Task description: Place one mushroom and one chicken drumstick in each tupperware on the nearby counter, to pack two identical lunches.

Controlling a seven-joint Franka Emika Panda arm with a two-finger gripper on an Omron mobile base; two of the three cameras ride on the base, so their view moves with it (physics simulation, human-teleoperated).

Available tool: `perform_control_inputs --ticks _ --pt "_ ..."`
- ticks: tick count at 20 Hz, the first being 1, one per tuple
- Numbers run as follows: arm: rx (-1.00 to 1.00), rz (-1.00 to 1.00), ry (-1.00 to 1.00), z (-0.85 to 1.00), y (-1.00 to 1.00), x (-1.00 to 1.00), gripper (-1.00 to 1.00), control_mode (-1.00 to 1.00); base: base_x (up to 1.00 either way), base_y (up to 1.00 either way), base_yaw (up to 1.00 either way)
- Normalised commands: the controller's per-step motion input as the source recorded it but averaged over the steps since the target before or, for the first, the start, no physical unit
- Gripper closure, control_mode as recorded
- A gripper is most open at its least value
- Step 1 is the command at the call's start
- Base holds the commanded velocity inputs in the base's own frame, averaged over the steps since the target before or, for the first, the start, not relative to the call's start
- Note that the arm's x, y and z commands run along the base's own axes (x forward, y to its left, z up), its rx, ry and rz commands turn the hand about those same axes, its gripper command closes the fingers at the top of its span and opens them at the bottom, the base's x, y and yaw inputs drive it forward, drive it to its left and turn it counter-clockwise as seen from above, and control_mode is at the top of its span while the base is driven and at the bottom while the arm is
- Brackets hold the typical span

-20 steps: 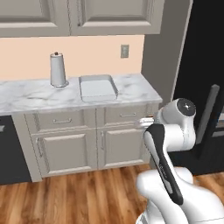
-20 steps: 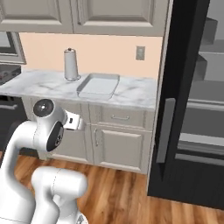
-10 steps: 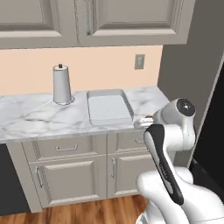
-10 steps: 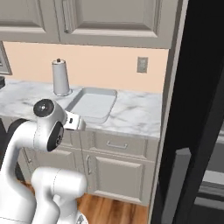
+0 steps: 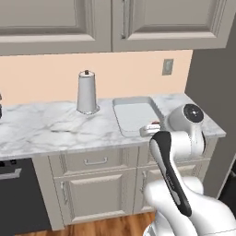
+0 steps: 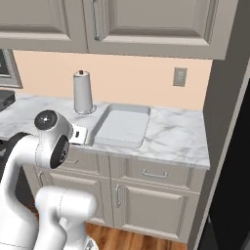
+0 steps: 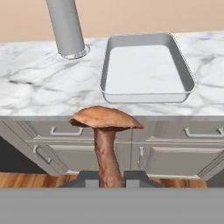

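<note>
Fingers (image 7: 106, 178) clamped on mushroom (image 7: 106, 127) stem | tupperware (image 7: 146, 93) on counter (image 7: 39, 94) ahead

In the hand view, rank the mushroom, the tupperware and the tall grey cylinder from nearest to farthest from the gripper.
1. The mushroom, its stem clamped between the fingertips of the gripper.
2. The tupperware, ahead on the counter, slightly right.
3. The tall grey cylinder, farther back on the left, near the wall.

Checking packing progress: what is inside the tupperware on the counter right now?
Nothing: the tupperware on the counter shows a bare pale floor. The mushroom is outside it, gripped by its stem in the gripper. The near wall hides a thin strip of floor.
</note>
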Motion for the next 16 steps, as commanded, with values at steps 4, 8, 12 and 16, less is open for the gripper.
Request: perform_control_inputs --ticks 4,8,12,16 --pt "0.0 0.0 0.0 0.0 0.0 0.0 1.0 1.0 0.74 -0.01 -0.07" --pt "0.0 0.0 0.0 0.0 0.0 0.0 1.0 1.0 0.67 0.0 -0.05" --pt "0.0 -0.02 0.01 0.0 -0.04 0.09 1.0 -1.0 0.37 -0.04 -0.05" --pt "0.0 -0.08 0.1 -0.07 -0.27 0.37 1.0 -1.0 0.0 0.0 0.0"
